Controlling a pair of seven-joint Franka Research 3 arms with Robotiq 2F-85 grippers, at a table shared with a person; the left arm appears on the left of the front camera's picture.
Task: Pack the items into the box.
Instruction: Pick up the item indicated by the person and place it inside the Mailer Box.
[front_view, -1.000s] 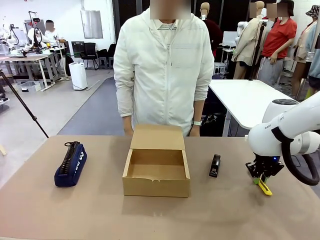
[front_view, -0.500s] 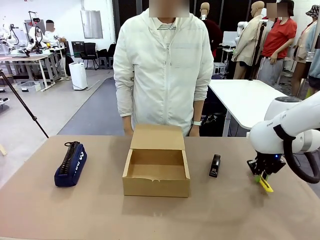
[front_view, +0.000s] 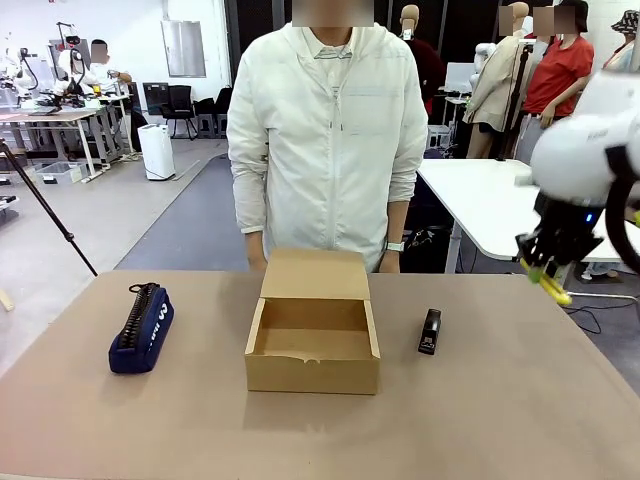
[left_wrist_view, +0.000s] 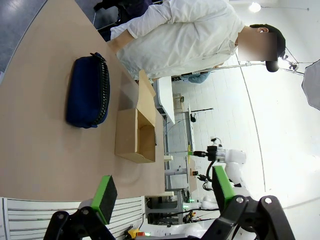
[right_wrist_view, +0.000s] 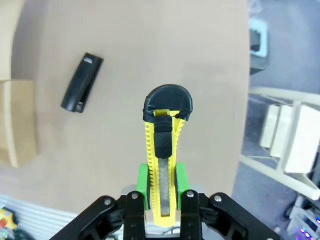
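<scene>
The open brown box (front_view: 312, 376) stands mid-table with its flap lid raised toward the person. A navy pouch (front_view: 141, 328) lies to its left and a black stapler (front_view: 430, 331) to its right. High above the table's right end, my right gripper (front_view: 543, 266) is shut on a yellow utility knife (front_view: 556, 292). In the right wrist view the knife (right_wrist_view: 165, 145) sticks out between the green pads (right_wrist_view: 143, 181), with the stapler (right_wrist_view: 82, 82) far below it. My left gripper (left_wrist_view: 162, 189) is open and holds nothing, well away from the pouch (left_wrist_view: 89, 92) and the box (left_wrist_view: 134, 136).
A person in a white jacket (front_view: 325, 140) stands at the far edge right behind the box. A white table (front_view: 490, 205) lies beyond the right corner. Bare tabletop (front_view: 500, 410) spreads in front of and around the items.
My right arm has lifted the knife from just above the table's right end to well above it. Box, pouch and stapler have stayed put.
</scene>
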